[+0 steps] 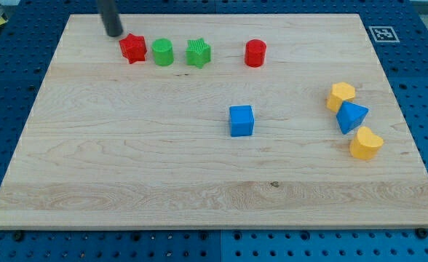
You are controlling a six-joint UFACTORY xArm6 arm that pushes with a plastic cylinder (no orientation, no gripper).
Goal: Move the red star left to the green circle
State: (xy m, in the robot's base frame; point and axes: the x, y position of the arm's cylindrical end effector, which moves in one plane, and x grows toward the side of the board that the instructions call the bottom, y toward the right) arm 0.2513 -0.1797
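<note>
The red star [133,49] lies near the view's top left of the wooden board [127,160]. The green circle [163,53] stands just to its right, a small gap between them. My tip [113,33] is the lower end of the dark rod, just up and left of the red star, close to it or touching it.
A green star [198,53] sits right of the green circle, then a red cylinder [255,54]. A blue cube [241,121] is mid-board. At the right are a yellow hexagon [341,96], a blue wedge-like block [351,117] and a yellow heart-like block [365,143].
</note>
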